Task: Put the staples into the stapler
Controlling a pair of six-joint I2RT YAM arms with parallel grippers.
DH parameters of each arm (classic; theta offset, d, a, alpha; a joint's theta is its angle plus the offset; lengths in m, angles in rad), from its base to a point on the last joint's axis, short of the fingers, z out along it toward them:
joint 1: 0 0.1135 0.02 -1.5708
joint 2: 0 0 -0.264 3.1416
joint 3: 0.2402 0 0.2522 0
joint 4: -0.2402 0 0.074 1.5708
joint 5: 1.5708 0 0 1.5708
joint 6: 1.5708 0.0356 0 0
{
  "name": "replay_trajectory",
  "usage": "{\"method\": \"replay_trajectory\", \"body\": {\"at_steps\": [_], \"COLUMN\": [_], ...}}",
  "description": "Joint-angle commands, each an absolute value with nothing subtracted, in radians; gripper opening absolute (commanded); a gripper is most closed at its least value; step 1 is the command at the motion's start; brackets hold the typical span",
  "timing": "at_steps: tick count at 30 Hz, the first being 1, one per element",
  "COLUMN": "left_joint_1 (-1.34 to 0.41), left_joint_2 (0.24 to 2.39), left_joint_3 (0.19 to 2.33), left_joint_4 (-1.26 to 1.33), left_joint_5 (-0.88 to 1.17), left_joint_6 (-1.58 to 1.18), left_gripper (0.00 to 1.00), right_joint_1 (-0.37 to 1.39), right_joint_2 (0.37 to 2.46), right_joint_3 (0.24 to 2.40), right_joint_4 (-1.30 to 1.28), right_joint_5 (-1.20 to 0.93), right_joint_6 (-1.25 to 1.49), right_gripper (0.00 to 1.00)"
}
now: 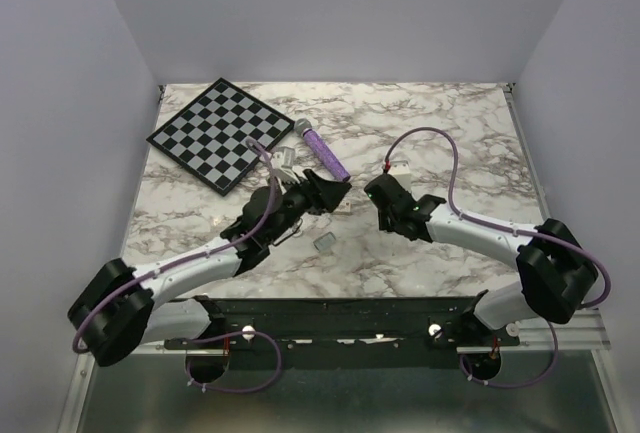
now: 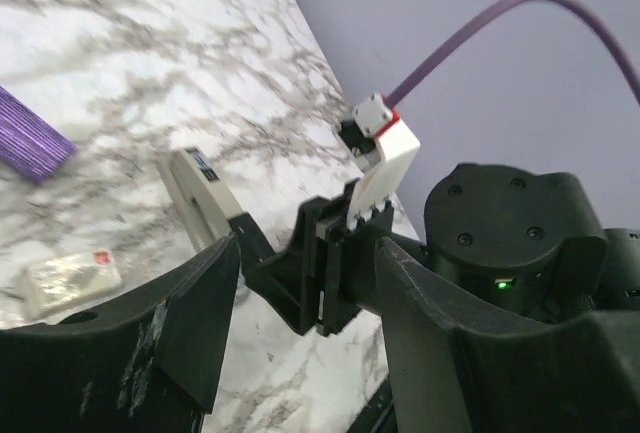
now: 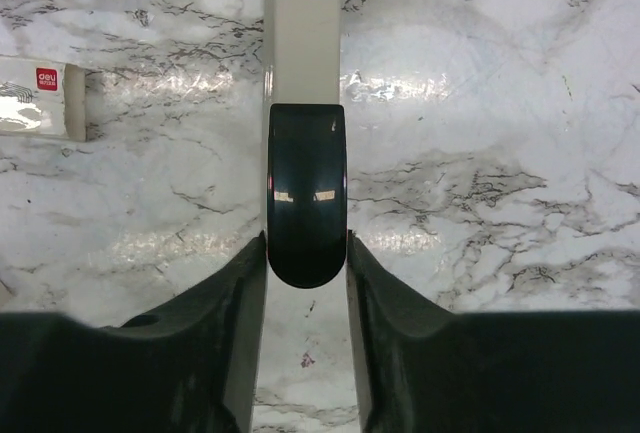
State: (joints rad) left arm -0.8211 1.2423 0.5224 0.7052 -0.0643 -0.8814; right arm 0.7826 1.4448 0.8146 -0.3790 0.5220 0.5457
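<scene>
A beige stapler (image 3: 302, 48) with a black rear end (image 3: 307, 203) lies on the marble table. My right gripper (image 3: 307, 253) is partly open around that black end, with a finger on either side. The left wrist view shows the stapler (image 2: 198, 198) too. My left gripper (image 2: 308, 253) is open and empty, and its jaws are well above the right gripper's fingers (image 2: 322, 273). In the top view the two grippers, left (image 1: 335, 193) and right (image 1: 372, 196), are close but apart near the table's middle. The block of staples shows in the top view.
A small cream box (image 3: 40, 98) with a red logo lies beside the stapler and shows in the top view (image 1: 323, 242). A purple tube (image 1: 322, 150) lies behind the left gripper. A checkerboard (image 1: 222, 133) sits at the back left.
</scene>
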Motion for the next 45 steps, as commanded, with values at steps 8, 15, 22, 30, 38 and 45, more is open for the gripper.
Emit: {"method": "replay_trajectory", "body": {"at_steps": [8,15,22,30,38,45], "left_joint_1": [-0.55,-0.512,-0.509,-0.509,-0.509,-0.509], "left_joint_2": [0.936,0.838,0.729,0.718,0.716,0.727], "left_joint_3": [0.849,0.9,0.781,0.765,0.759,0.759], "left_joint_4": [0.014,-0.005,0.081,0.077,0.077,0.075], "left_joint_5": [-0.147,-0.282,-0.387,-0.382,-0.37,-0.362], "left_joint_6": [-0.572,-0.333,-0.233,-0.209,-0.206,-0.212], "left_gripper": [0.73,0.82,0.88,0.88,0.88,0.88], "right_joint_1": [0.701,0.647,0.632,0.615,0.598,0.589], "right_joint_2": [1.473,1.58,1.664,1.706,1.707,1.736], "right_joint_3": [1.047,1.146,1.172,1.203,1.223,1.19], "right_joint_4": [-0.656,-0.747,-0.758,-0.781,-0.796,-0.766], "right_joint_5": [0.361,0.258,0.213,0.209,0.189,0.181], "right_joint_6": [0.419,0.376,0.37,0.368,0.367,0.37], "right_gripper": [0.6,0.6,0.56,0.46,0.47,0.15]}}
